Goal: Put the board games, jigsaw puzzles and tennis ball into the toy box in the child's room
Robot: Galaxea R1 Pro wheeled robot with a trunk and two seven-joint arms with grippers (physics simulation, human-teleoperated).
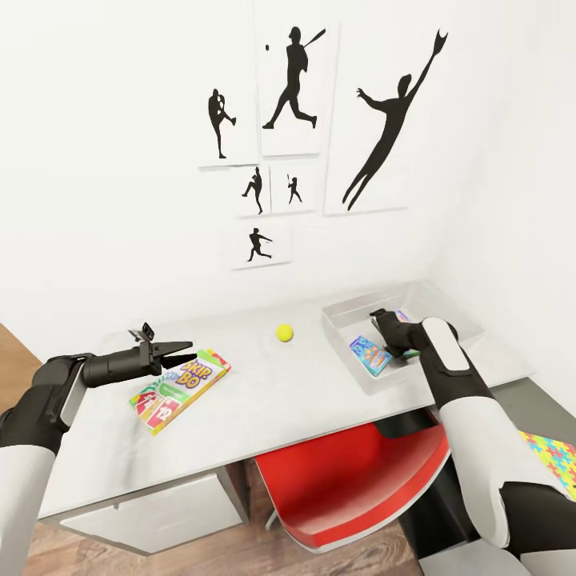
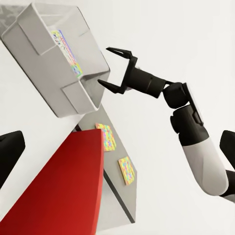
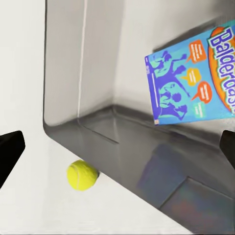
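Two arms at work: left gripper (image 1: 182, 353) hangs over the near-left of the worktop (image 1: 272, 384), right gripper (image 1: 382, 318) sits over the toy box (image 1: 344, 316).
Left fingers: apart, tips just above the SKIP-BO box (image 1: 180, 389), touching nothing that I can make out.
Right fingers: apart in the left wrist view (image 2: 113, 68), holding nothing, poised at the bin's rim.
Toy box: at 2 o'clock on the worktop; blue game box (image 3: 196, 81) lies flat inside it, a second colourful edge beside it, too hidden to name.
Tennis ball (image 1: 284, 333): loose at 12 o'clock, between SKIP-BO and the bin, just outside the bin's wall in the right wrist view (image 3: 82, 175).
Jigsaw puzzle (image 1: 556, 462): bright piece at 4 o'clock, past the right forearm.
Handling, SKIP-BO: likely light, stiff card, slick print; flat on the worktop, so best pinched across its short width at an overhanging or tilted edge.
Handling, ball: light, fuzzy, will roll if nudged; close on its middle.
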